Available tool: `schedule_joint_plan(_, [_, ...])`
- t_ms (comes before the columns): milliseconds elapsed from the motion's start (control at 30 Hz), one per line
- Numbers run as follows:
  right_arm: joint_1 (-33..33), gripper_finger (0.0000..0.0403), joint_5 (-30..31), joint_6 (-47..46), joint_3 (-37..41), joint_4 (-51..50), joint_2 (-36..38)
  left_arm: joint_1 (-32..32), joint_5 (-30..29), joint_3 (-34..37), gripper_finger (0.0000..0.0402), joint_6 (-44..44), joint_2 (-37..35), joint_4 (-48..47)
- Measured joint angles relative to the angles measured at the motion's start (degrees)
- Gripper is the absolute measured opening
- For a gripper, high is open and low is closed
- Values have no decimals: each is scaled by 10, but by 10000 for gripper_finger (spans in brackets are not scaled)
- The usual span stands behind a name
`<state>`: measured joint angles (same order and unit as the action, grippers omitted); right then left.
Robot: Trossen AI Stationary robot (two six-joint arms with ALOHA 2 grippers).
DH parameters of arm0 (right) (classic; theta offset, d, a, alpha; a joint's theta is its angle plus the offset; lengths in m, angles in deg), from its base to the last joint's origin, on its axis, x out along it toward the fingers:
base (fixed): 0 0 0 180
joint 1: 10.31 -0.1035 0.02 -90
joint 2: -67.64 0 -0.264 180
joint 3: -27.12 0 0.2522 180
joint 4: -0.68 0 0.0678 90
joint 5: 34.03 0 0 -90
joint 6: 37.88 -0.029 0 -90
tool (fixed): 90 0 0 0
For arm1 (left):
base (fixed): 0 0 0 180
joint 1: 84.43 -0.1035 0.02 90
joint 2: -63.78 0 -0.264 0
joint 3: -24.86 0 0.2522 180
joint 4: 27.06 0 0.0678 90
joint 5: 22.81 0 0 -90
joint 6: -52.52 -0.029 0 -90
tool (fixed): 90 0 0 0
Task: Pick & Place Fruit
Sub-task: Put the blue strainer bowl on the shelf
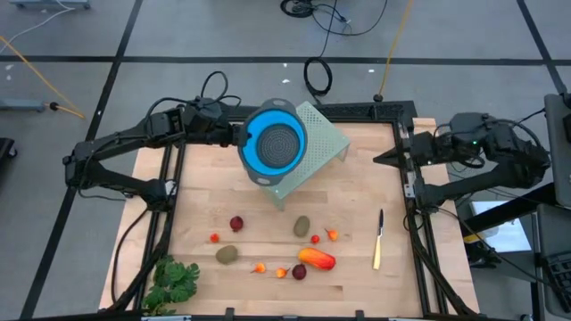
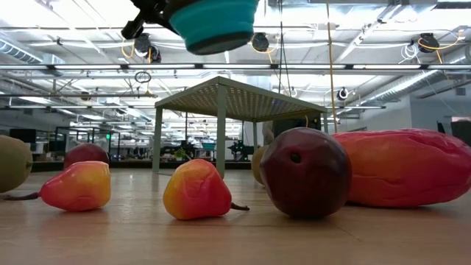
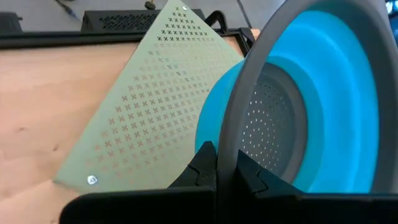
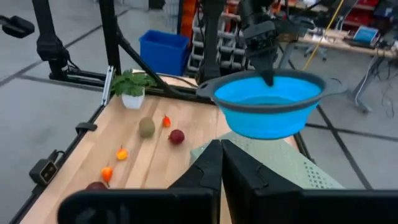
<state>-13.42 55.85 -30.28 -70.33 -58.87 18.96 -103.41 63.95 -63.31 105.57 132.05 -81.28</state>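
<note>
The fruit lies on the near half of the wooden table: a long orange-red piece [image 1: 317,259], two oval brown-green ones [image 1: 302,226] [image 1: 227,254], two dark red balls [image 1: 236,223] [image 1: 299,272] and several tiny orange and red pieces. My left gripper [image 1: 239,134] is shut on a blue colander [image 1: 275,143] with a grey rim. The colander hangs in the air over a pale green perforated stand [image 1: 323,143]. My right gripper [image 1: 379,159] waits shut at the table's right edge, touching nothing. My left gripper pinches the colander's grey rim [image 3: 227,140] between its two fingers, on the side facing the table's left. It reaches in from the left, slanting down. The colander [image 2: 213,22] is lifted clear above the stand, mouth up and about level.
A yellow-handled knife [image 1: 378,239] lies near the table's right side, and a green leafy bunch [image 1: 174,281] sits at the near left corner. The green stand [image 2: 235,99] stands on thin legs at the far middle. Bare wood lies between stand and fruit.
</note>
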Motion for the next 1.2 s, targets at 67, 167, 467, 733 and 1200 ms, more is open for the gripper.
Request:
schedule_joint_plan(67, [0, 0, 0, 6, 40, 32, 27, 0, 0, 0, 2, 12, 0, 0])
schedule_joint_plan(167, [0, 0, 1, 6, 96, 80, 64, 3, 2, -1, 2, 28, 10, 1])
schedule_joint_plan(467, [0, 0, 2, -23, 238, 198, 151, 2, 18, -90, 2, 13, 88, -88])
schedule_joint_plan(733, [0, 0, 1, -37, 332, 266, 215, -10, 24, -239, 2, -16, 161, -233])
schedule_joint_plan(1200, [0, 0, 3, -57, 417, 277, 288, -30, 95, -308, 2, -15, 230, -288])
